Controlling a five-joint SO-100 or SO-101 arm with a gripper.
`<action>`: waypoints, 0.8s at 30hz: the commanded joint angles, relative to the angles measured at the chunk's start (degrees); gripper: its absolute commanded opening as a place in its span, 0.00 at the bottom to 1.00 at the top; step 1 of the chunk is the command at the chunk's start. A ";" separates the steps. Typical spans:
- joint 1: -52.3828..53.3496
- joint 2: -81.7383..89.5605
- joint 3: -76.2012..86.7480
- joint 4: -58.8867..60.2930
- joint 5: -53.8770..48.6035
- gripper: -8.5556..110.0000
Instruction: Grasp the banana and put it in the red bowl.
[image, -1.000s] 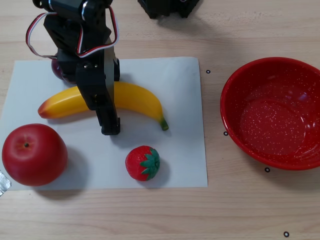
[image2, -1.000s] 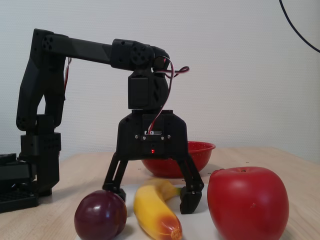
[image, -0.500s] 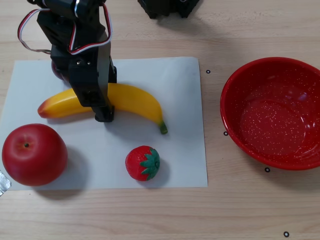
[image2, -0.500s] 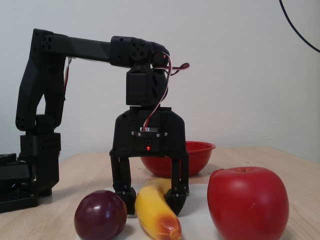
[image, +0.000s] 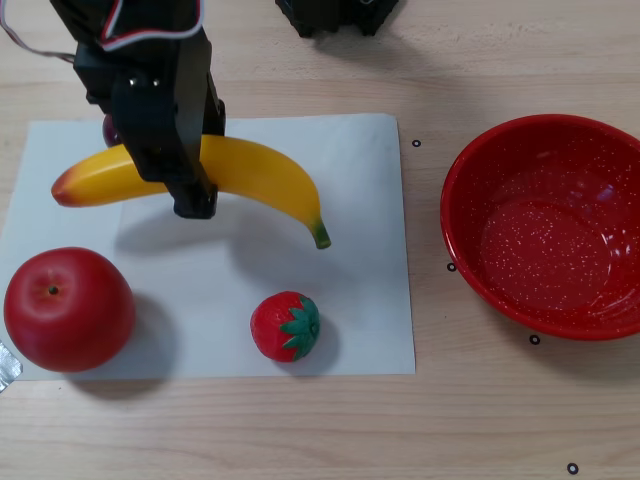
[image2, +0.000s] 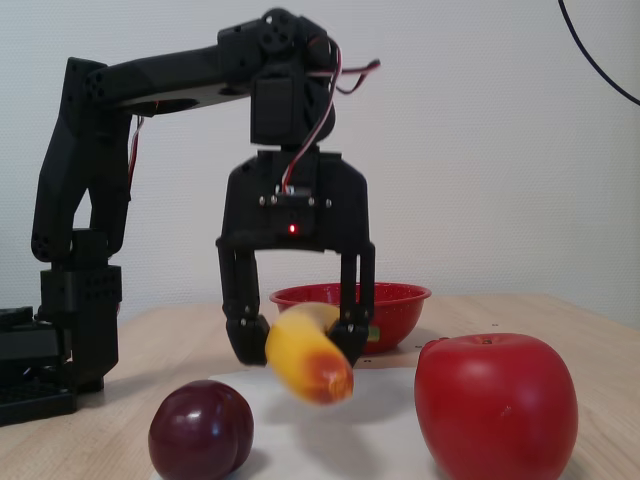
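Observation:
The banana (image: 262, 178) is long, curved and yellow, with an orange-red tip at the left and a green stem at the lower right. It hangs above the white paper (image: 350, 190), and its shadow falls on the sheet. My gripper (image: 183, 172) is shut across its middle, one black finger (image: 195, 203) showing in front of it. In the fixed view the banana (image2: 308, 358) is blurred and held clear of the table between the two fingers of the gripper (image2: 298, 343). The red bowl (image: 470, 170), speckled and with nothing in it, stands off the paper at the right, and is partly hidden behind the gripper as the red bowl (image2: 400, 298).
A big red apple (image: 68, 308) and a strawberry (image: 286, 325) lie on the paper's near part. A dark plum (image2: 200, 430) sits beside the arm, mostly hidden in the other view. The arm's black base (image2: 60, 340) stands at the left of the fixed view.
The jaws closed on the banana, then the arm rose. The banana left the paper and shifted slightly up and left in the other view.

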 joint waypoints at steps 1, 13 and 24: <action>1.41 11.16 -8.79 3.52 0.88 0.07; 5.80 17.84 -12.04 3.60 0.09 0.07; 18.11 21.18 -16.17 3.60 -4.22 0.07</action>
